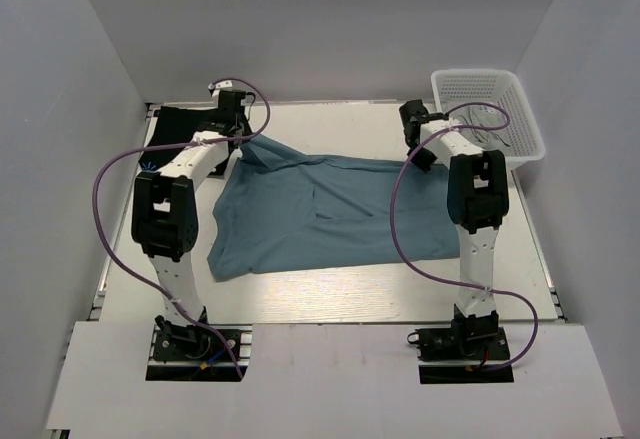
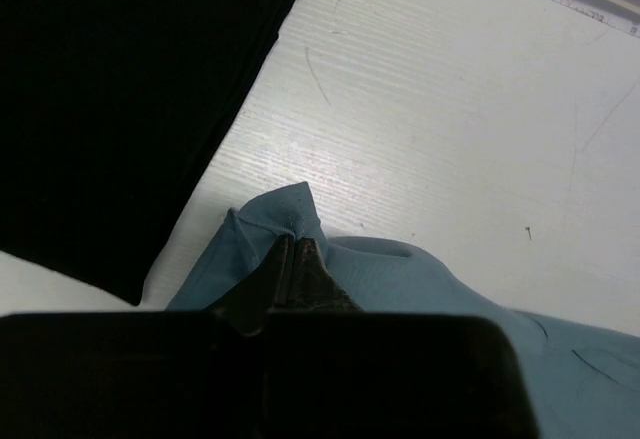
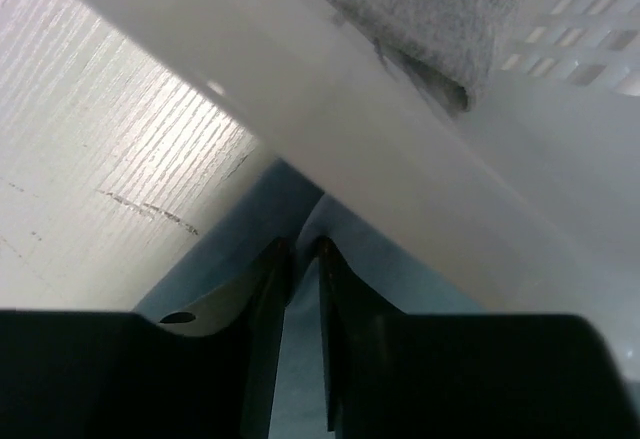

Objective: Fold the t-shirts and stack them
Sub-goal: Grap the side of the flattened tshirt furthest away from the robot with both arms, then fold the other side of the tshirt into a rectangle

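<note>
My left end effector (image 2: 297, 247) is pinched tight on a bunched corner of the teal-blue t-shirt (image 1: 320, 209). The cloth puckers up around the closed tips at the garment's far left. My right end effector (image 3: 303, 254) grips the same shirt at its far right corner. Its fingers are drawn almost together, with a ridge of blue cloth running into the thin gap between them. Between my two grips the shirt lies spread and lightly wrinkled across the middle of the bench (image 1: 330, 304), its left side reaching under my left arm. Just left of the pinched corner, the black t-shirt (image 2: 120, 109) rests flat and folded in the bench's far left corner. A strip of bare white surface separates it from the teal cloth. A white mesh basket (image 1: 490, 109) stands at the far right edge, its rim crossing close beyond my right fingers in the wrist view.
</note>
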Tool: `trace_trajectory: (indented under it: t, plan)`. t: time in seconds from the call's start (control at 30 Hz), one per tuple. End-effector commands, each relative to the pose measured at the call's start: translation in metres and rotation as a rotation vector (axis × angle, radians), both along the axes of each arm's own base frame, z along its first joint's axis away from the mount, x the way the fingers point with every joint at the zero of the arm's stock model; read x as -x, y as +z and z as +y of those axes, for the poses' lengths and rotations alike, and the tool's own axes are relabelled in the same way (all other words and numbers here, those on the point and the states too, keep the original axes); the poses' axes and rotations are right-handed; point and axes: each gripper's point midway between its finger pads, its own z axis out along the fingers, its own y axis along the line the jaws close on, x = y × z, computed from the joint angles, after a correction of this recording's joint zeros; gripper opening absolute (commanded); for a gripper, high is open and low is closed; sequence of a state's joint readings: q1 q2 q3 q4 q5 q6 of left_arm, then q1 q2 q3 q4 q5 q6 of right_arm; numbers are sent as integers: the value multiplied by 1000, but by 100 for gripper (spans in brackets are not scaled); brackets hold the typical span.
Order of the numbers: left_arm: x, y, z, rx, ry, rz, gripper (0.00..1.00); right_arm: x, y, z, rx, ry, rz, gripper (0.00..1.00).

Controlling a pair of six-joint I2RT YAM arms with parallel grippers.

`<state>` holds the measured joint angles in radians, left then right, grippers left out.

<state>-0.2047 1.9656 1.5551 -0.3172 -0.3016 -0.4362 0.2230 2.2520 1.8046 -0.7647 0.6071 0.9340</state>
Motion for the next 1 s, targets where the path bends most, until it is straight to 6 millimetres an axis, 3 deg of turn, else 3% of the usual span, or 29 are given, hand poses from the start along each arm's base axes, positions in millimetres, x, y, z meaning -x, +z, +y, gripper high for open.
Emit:
trace_trajectory:
  t: [0.0, 0.03, 0.13, 0.2, 0.37, 0.6, 0.77, 0.87, 0.97]
  plan:
    - [12, 42, 0, 34, 0, -72, 0, 2, -3, -12, 40, -27, 10, 23]
    - [16, 42, -5, 39, -16, -69, 0, 1, -2, -12, 39, -28, 6, 13]
    - [26, 44, -6, 50, -20, -55, 0, 2, 4, -13, 51, -19, 0, 0]
    - [34, 37, -7, 61, -23, -26, 0, 2, 10, -12, 48, -14, -15, 0]
    - [62, 49, -4, 88, -14, -14, 0, 5, 25, -13, 64, 22, -16, 0]
    - [124, 22, -5, 164, 7, 86, 0, 25, 29, -13, 62, 96, 3, 0]
    - [153, 33, 0, 202, 39, 82, 0, 34, 30, -17, 86, 123, 26, 0]
    - [175, 13, 1, 228, 67, 129, 0, 37, 32, -15, 78, 151, 15, 0]
    - [189, 13, -4, 278, 55, 130, 0, 34, 41, -14, 82, 177, -9, 0]
